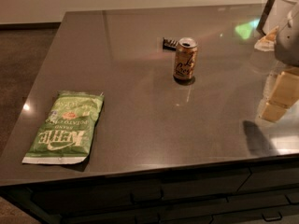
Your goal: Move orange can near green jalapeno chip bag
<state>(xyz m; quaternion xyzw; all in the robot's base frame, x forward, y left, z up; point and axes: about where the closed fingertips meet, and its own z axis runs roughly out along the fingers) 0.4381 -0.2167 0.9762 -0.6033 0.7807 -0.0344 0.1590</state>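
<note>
The orange can (185,59) stands upright near the middle of the dark countertop (140,111), its top open. The green jalapeno chip bag (65,127) lies flat near the front left corner, its white lettering upside down to me. My gripper (279,101) hangs at the right edge of the view, over the counter's right side, well right of the can and slightly nearer the front. Its two tan fingers (286,88) stand apart with nothing between them. The can and the bag are far apart.
A small flat black object (169,43) lies just behind and left of the can. A white container (280,8) stands at the back right corner. Drawer fronts (187,195) run below the counter's front edge. Brown floor is to the left.
</note>
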